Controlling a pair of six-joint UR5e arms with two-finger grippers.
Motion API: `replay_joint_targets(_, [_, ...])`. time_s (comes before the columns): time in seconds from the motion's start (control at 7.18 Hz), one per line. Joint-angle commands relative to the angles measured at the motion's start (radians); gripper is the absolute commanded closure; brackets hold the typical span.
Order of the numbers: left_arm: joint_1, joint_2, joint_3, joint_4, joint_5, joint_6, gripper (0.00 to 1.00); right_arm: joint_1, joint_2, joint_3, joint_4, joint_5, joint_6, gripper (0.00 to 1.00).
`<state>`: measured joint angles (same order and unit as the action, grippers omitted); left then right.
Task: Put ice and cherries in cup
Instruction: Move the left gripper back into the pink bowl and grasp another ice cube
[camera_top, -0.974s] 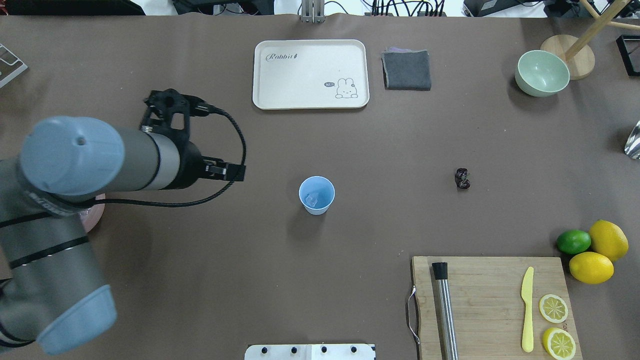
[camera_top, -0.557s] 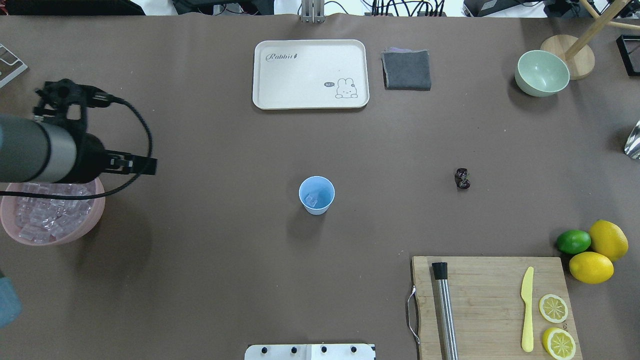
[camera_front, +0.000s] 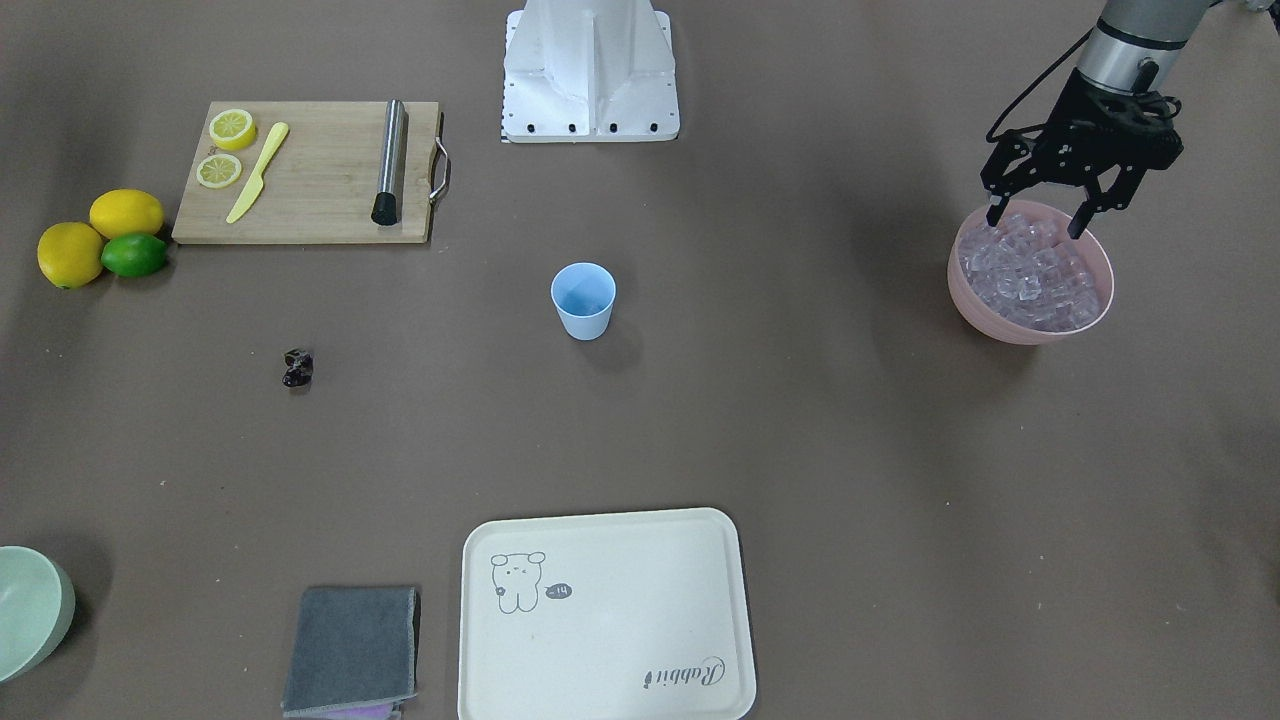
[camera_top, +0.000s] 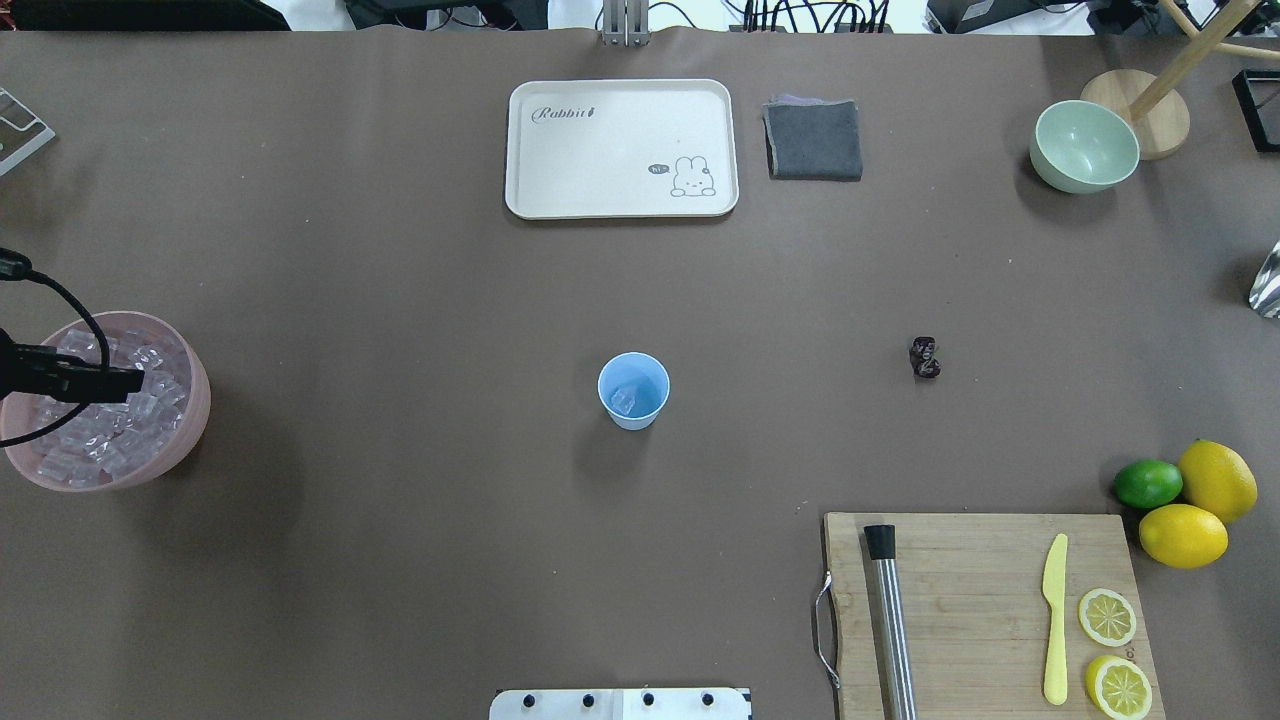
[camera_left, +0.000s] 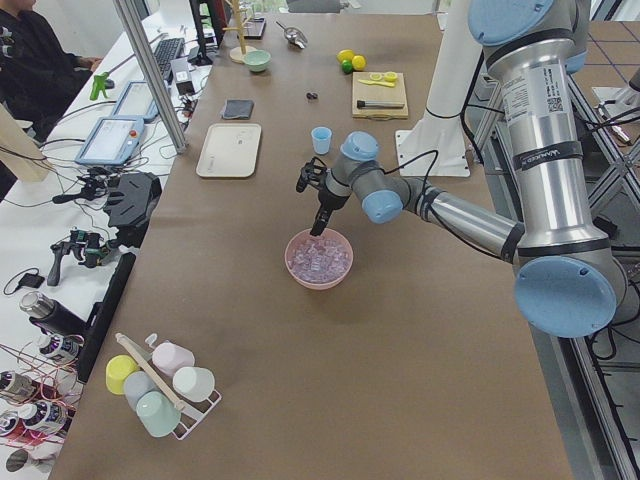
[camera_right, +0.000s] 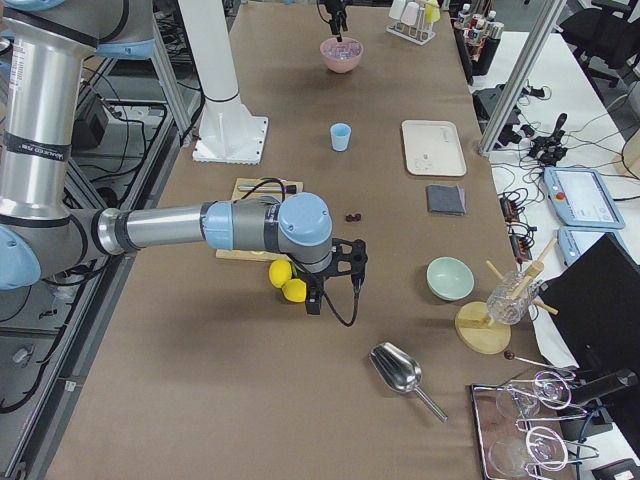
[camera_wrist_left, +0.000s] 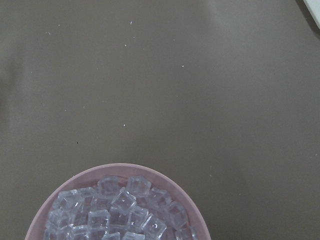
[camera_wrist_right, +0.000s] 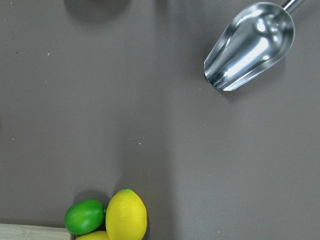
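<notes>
From where I stand, the ice step is in hand. The left gripper (camera_front: 1035, 222) hovers over the pink bowl (camera_front: 1030, 335) at the robot's left end of the worktop (camera_front: 800, 400). Its jaws are spread wide and hold nothing. The fingertips hang well above the heap of ice (camera_front: 1030, 275), roughly over its middle. They don't touch the top cubes yet.

The cup (camera_top: 633, 390) stands upright mid-worktop, well apart from the bowl. From overhead it looks to have a cube or so lying at the bottom, so I'd say some ice is in and more is being fetched. The cherries (camera_front: 297, 367) lie bare on the worktop on the robot's right, well apart from the cup, with nothing near them, so that half of the job isn't begun.

The right gripper (camera_right: 335, 275) hangs by the lemons (camera_front: 127, 212) and lime (camera_front: 133, 255), far from the action. It shows only in the side view, and it is spread open.

Next, I reckon, the left gripper must drop straight down into the heap and close on one cube. Then it has to lift clear of the rim, travel across to the cup, and let go right over the mouth. The cubes sit packed and look slick, so a pinch off-centre could squirt one out or drag a neighbour along. The cup is light too, and a low pass might tip it
</notes>
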<state>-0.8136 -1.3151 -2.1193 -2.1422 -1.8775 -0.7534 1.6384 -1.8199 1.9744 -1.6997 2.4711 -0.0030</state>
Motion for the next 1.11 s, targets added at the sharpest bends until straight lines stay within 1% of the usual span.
replay_joint_targets(0.0, [-0.002, 0.026, 0.036, -0.024, -0.035, 0.107, 0.03, 0.000, 0.001, 0.001, 0.002, 0.000, 0.000, 0.00])
replay_joint_targets(0.14, [-0.002, 0.028, 0.065, -0.027, -0.037, 0.203, 0.03, 0.000, 0.001, 0.001, 0.002, 0.000, 0.000, 0.00])
replay_joint_targets(0.28, [-0.001, 0.025, 0.094, -0.028, -0.037, 0.254, 0.03, 0.000, 0.001, 0.000, 0.002, 0.000, 0.000, 0.00])
replay_joint_targets(0.56, [-0.001, 0.028, 0.123, -0.031, -0.040, 0.299, 0.03, 0.000, 0.001, 0.000, 0.002, 0.000, 0.000, 0.00])
replay_joint_targets(0.7, [0.004, 0.027, 0.146, -0.039, -0.078, 0.305, 0.03, 0.000, 0.001, 0.001, 0.002, 0.000, 0.000, 0.00])
replay_joint_targets(0.84, [0.004, 0.028, 0.183, -0.086, -0.089, 0.322, 0.03, 0.000, 0.001, 0.000, 0.002, -0.003, 0.000, 0.00])
replay_joint_targets(0.97, [0.004, 0.027, 0.215, -0.120, -0.122, 0.322, 0.03, 0.000, 0.002, 0.000, 0.011, -0.004, -0.002, 0.00])
